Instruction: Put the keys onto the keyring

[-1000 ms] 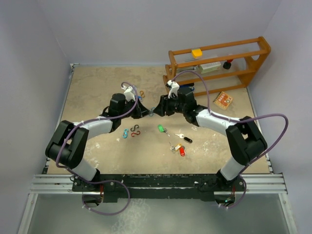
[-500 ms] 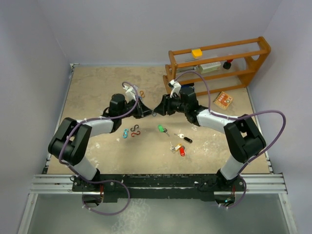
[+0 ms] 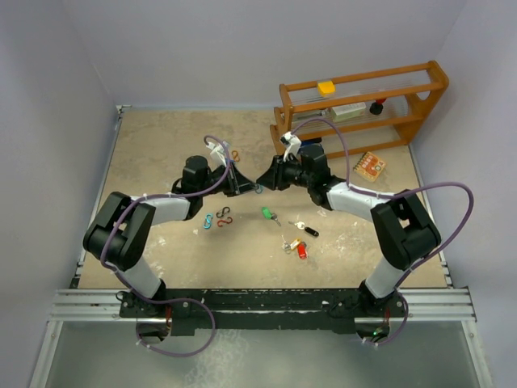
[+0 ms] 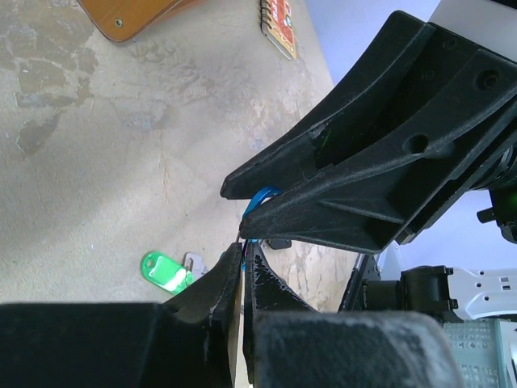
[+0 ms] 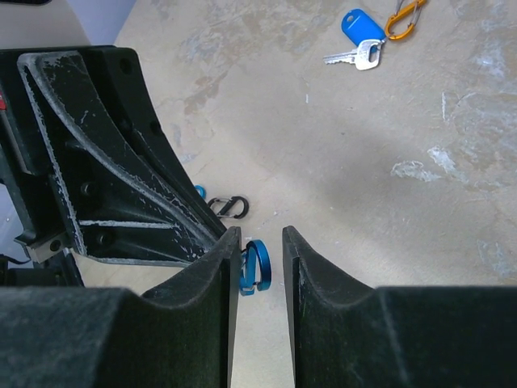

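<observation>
My left gripper is shut on the keyring, a small blue metal clip, and holds it above the middle of the table. My right gripper meets it head-on; its fingers stand apart on either side of the clip, which touches one pad while the other is clear of it. In the left wrist view only a bit of the blue clip shows past the shut fingertips. Loose keys lie on the table: green, black, yellow, red. A blue key hangs on an orange carabiner.
Three small S-shaped clips, teal, black and red, lie left of the keys. A wooden rack stands at the back right with an orange notebook in front of it. Grey walls close the table in.
The right gripper's fingers have drawn closer together around the blue clip. The left gripper shifted slightly to the right while the two stayed tip to tip. The left gripper stayed shut.
</observation>
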You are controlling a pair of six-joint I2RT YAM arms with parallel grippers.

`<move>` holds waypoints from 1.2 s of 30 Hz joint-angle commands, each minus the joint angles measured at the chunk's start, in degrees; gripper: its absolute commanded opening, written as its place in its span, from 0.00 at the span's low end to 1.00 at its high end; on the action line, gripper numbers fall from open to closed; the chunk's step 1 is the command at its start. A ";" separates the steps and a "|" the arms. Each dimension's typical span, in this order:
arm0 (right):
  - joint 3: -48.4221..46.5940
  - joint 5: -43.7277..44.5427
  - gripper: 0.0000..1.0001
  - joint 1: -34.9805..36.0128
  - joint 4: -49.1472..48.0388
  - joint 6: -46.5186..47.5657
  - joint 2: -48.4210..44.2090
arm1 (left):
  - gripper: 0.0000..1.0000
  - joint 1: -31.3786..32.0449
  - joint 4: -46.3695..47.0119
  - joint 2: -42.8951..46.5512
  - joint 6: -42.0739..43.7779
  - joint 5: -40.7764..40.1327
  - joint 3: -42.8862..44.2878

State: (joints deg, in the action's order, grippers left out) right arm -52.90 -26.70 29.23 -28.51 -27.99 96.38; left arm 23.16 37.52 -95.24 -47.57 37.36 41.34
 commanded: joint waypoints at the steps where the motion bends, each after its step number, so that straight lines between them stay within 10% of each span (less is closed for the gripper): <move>1: 0.61 -1.33 0.29 -0.36 -3.36 -0.71 -2.41 | 0.00 0.16 4.58 0.15 -0.80 2.16 -0.29; 13: 2.87 -1.29 0.07 -1.02 -5.17 -1.57 -3.04 | 0.00 0.20 4.33 -0.87 -0.80 2.00 -0.17; 22: 2.98 0.22 0.00 -1.17 -5.06 -2.05 -3.04 | 0.37 0.21 -0.46 0.72 2.36 -1.62 0.58; 36: -2.80 2.07 0.00 -1.49 1.83 -7.32 -1.14 | 0.47 5.36 -12.80 10.77 17.04 -20.53 0.49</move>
State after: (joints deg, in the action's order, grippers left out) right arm -51.55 -25.67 28.05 -28.67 -33.21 95.29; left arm 26.59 26.30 -88.25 -37.10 24.10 41.34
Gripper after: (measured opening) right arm 0.037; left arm 0.465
